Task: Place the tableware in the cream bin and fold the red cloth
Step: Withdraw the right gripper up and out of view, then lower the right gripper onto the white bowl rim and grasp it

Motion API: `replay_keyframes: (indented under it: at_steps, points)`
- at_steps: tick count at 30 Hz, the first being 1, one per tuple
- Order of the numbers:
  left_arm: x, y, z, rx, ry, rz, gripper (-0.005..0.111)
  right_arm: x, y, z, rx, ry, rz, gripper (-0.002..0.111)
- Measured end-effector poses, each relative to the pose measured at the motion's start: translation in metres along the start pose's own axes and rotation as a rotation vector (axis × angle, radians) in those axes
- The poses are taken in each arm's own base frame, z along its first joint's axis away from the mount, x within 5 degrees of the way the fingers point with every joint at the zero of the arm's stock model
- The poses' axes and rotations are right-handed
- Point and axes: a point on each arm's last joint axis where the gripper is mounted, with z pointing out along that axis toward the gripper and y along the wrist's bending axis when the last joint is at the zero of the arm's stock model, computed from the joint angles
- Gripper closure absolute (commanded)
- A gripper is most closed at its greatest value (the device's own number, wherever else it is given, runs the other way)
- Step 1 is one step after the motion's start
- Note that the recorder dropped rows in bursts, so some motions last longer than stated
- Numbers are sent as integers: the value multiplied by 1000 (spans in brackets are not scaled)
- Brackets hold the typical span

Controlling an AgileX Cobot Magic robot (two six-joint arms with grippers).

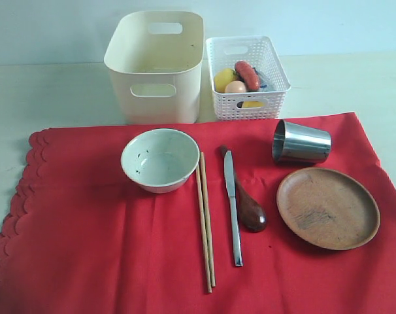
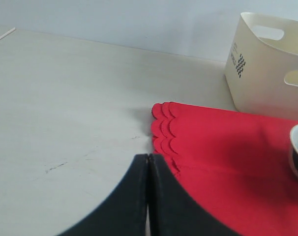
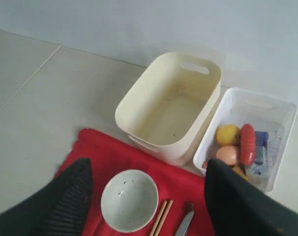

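The red cloth [image 1: 119, 248] lies flat with its scalloped edge at the left. On it rest a pale bowl [image 1: 160, 159], two chopsticks [image 1: 205, 219], a steel knife [image 1: 232, 206], a dark wooden spoon [image 1: 249, 206], a steel cup [image 1: 301, 142] on its side and a wooden plate [image 1: 327, 207]. The cream bin [image 1: 155, 65] stands behind the cloth, and nothing shows inside it. Neither gripper shows in the exterior view. My left gripper [image 2: 148, 158] is shut and holds nothing, low by the scalloped edge [image 2: 161, 128]. My right gripper [image 3: 148, 167] is open, high above the bowl [image 3: 129, 200].
A white lattice basket [image 1: 247, 77] holding a lemon, an egg, a sausage and other food stands right of the cream bin. Bare pale table [image 1: 48, 98] runs left of the cloth and behind it.
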Motion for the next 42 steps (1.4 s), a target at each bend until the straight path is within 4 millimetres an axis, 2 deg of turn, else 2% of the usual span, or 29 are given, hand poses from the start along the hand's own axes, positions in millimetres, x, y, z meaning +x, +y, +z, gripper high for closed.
replay_keyframes:
  at_steps: [7, 10, 17, 32, 37, 42]
  points:
    - [0, 0, 0, 0, 0, 0, 107, 29, -17, 33, -7, 146, 81, 46]
    - [0, 0, 0, 0, 0, 0, 107, 42, -17, 53, -15, 225, 89, 46]
    - [0, 0, 0, 0, 0, 0, 107, 66, -3, 114, -30, 419, 10, 46]
    - [0, 0, 0, 0, 0, 0, 107, 108, 16, 214, -40, 622, -83, 46]
    - [0, 0, 0, 0, 0, 0, 107, 119, 18, 237, -27, 637, -100, 46]
    - [0, 0, 0, 0, 0, 0, 107, 125, 12, 252, 4, 639, -87, 46]
